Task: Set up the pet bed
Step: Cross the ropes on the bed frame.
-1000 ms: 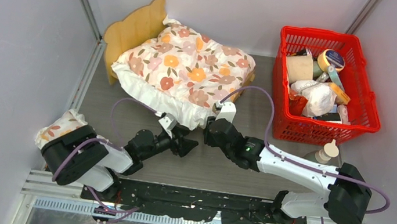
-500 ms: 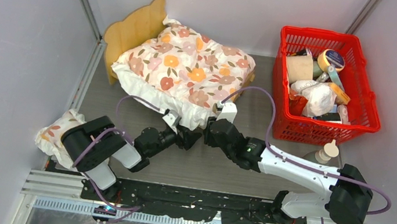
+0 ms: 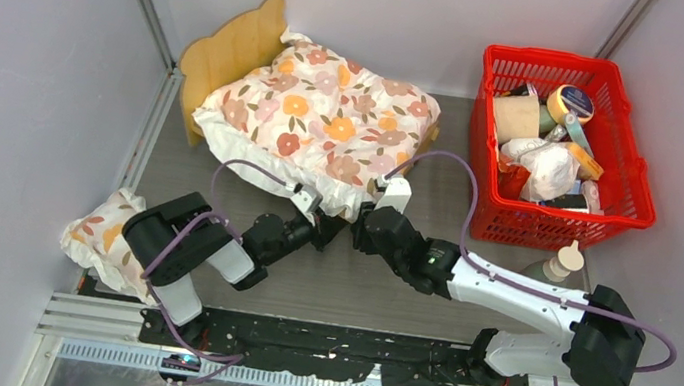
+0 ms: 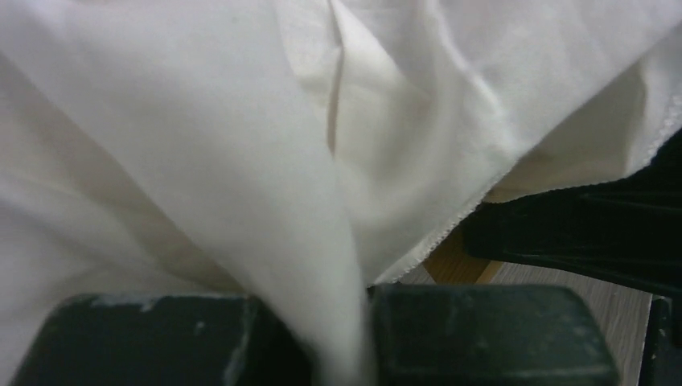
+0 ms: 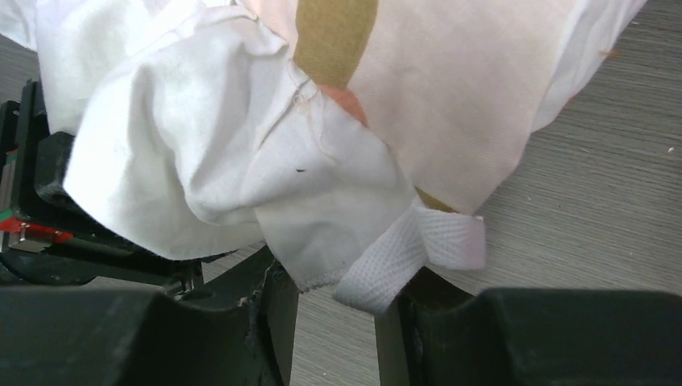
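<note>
Moved left gripper (image 3: 333, 227) in and, within the last 1 second, clamped cushion (image 3: 328, 120) hem, left of red basket (image 3: 555, 231). Kept right gripper (image 3: 362, 221) pinching corner tab. Left pet bed (image 3: 227, 51) beneath cushion, farther left. Probably set for 2-handed straightening.

The left hand (image 3: 322, 223) has moved up to the near edge of the white floral-print fabric cushion (image 3: 329, 115) and closed on its white underside, its elbow swinging nearer the cushion.
</note>
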{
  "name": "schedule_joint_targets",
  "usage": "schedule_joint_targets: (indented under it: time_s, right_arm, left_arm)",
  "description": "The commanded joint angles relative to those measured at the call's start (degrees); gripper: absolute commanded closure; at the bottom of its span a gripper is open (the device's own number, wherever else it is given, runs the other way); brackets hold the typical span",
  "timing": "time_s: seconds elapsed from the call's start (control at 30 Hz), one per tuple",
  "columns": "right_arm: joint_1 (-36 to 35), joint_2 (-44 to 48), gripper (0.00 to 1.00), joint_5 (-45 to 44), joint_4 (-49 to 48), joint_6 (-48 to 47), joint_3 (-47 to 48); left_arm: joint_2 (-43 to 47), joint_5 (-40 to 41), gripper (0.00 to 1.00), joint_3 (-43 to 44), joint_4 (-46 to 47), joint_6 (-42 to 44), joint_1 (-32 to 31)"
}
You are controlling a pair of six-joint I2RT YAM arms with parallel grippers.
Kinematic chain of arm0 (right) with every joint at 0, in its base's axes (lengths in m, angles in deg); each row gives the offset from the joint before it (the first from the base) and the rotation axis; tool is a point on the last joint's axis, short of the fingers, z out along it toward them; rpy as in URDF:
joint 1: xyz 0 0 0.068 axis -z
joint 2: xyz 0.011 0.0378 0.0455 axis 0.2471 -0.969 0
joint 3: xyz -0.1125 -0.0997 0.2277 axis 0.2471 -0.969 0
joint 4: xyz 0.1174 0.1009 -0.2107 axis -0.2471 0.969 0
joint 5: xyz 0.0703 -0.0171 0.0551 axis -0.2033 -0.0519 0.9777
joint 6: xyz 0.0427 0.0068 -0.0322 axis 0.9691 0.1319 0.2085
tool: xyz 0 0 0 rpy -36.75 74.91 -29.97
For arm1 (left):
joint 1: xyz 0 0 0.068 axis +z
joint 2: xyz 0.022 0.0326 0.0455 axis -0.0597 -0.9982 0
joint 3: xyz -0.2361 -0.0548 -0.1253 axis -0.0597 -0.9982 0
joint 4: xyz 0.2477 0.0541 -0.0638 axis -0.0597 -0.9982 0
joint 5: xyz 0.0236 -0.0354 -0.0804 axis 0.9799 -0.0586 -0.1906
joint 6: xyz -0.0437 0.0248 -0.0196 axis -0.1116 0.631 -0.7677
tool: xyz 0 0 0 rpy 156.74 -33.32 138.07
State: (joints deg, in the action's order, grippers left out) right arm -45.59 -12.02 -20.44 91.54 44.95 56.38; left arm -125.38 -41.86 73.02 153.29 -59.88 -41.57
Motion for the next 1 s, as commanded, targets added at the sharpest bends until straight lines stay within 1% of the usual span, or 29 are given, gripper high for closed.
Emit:
schedule_joint_targets:
  time_s: [0.0, 0.23, 0.37, 0.5, 0.73, 0.8, 0.83, 0.93, 0.97]
  right_arm:
    - [-0.5, 5.9, 0.95, 1.3, -17.2, 5.2, 2.3]
    - [-0.5, 5.3, 0.95, -0.8, -18.5, 5.5, 0.0]
    - [-0.5, 4.0, 0.95, -1.3, -19.0, 6.2, -0.3]
    - [-0.5, 2.6, 0.95, -2.2, -19.9, 7.1, -1.2]
    - [-0.5, 0.5, 0.94, -2.7, -19.2, 7.9, -2.2]
    - [-0.5, 0.3, 0.9, -2.9, -18.5, 8.3, -2.2]
    - [-0.5, 0.3, 0.83, -2.8, -18.2, 8.5, -2.1]
    - [-0.5, 1.6, 0.72, -1.1, -15.6, 7.8, -1.9]
    - [-0.5, 2.3, 0.67, -0.3, -14.6, 7.4, -2.2]
  left_arm:
    - [1.5, -1.6, 1.0, -1.2, 4.5, -0.7, -0.2]
    - [3.9, -1.6, 1.0, -8.1, 4.6, -6.8, -1.2]
    - [4.3, 0.4, 1.0, -11.0, 4.6, -7.1, -4.6]
    - [4.9, 1.7, 1.0, -11.8, 4.6, -7.0, -8.0]
    - [9.3, 6.1, 1.0, -15.8, 4.5, -5.5, -14.5]
    - [9.7, 6.7, 1.0, -15.9, 4.6, -6.0, -15.4]
    - [9.8, 7.3, 1.0, -15.9, 4.6, -6.0, -15.9]
    - [10.3, 9.4, 1.0, -17.5, 4.5, -6.5, -16.7]
    - [10.5, 9.7, 1.0, -17.7, 4.6, -6.8, -16.7]
